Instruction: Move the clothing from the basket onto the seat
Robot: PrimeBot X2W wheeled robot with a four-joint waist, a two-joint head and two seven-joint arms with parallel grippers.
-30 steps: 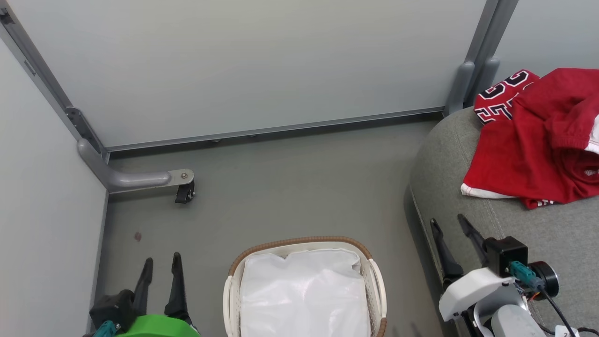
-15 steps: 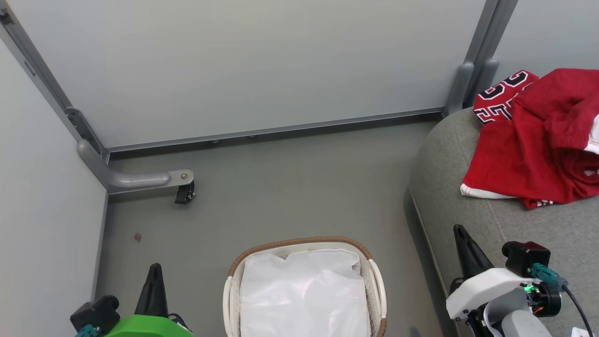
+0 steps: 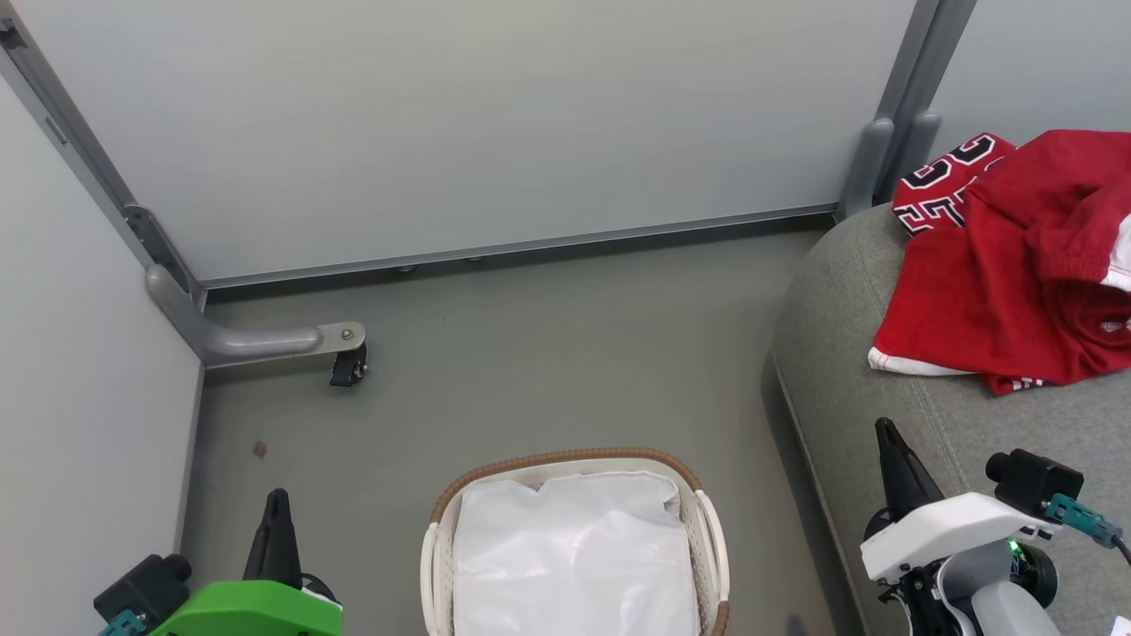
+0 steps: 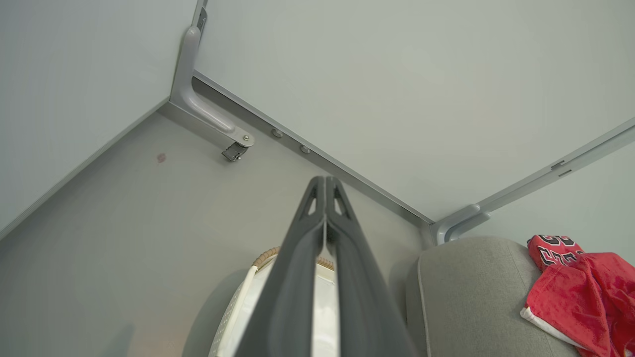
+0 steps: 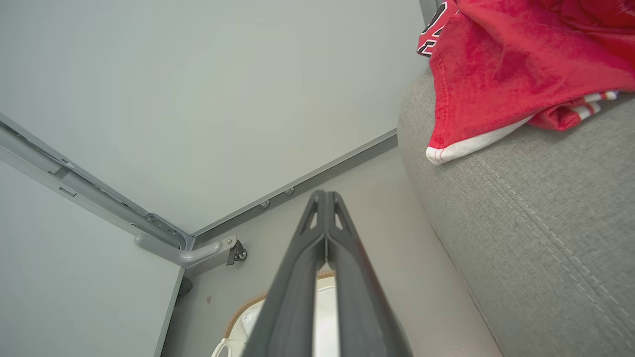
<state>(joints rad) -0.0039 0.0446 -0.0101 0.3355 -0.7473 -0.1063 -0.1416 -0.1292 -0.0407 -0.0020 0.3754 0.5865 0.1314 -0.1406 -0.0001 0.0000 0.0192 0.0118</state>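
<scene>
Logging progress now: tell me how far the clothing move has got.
Done: the red clothing lies on the grey seat; the basket is down to its white liner. In hand: nothing, left claw and right claw are shut and empty. Left: apparently nothing to move.

floor point(image 3: 548, 353): basket point(image 3: 565, 456) stands on it | seat point(image 3: 839, 362): clothing point(image 3: 998, 300) lies heaped on top
</scene>
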